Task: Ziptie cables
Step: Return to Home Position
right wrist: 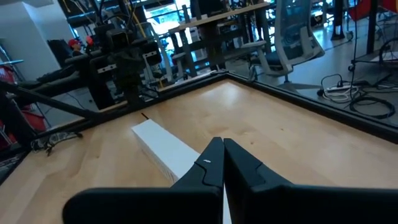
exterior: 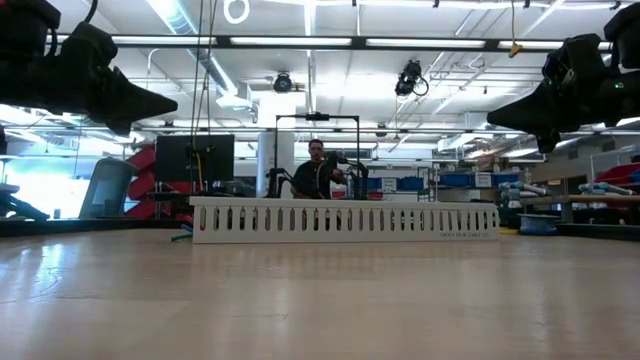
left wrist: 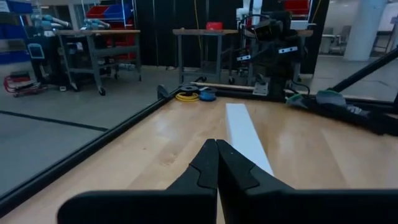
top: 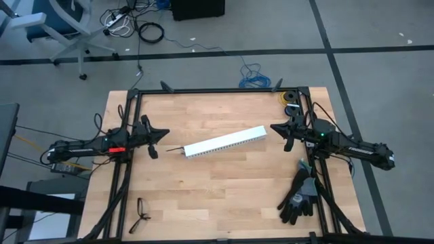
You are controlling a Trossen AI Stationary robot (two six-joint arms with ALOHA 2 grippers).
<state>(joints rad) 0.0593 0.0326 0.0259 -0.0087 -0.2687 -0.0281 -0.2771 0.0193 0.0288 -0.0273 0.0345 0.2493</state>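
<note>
Homing step, job prob. done: left fingers [left wrist: 206, 167] & right fingers [right wrist: 212, 163] pinched shut, empty, raised above tabletop [top: 224, 193] at opp. sides; cables hidden but for a thin dark end sticking out, rest presumably inside lidded white duct [top: 224, 142] mid-tabletop; next: just park arms, no grasp needed.

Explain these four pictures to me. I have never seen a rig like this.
This is a robot with two dark arms at a wooden table. One picture looks straight down from above, one looks level across the tabletop, and two come from cameras on the arms' wrists. The left claw and the right claw hang above the table, one on each side. Both are shut and hold nothing. Between them lies a long white slotted duct with its lid on, so its inside is hidden. A pair of dark gloves lies near the right arm. The person in the level picture is in the room behind the table.
</note>
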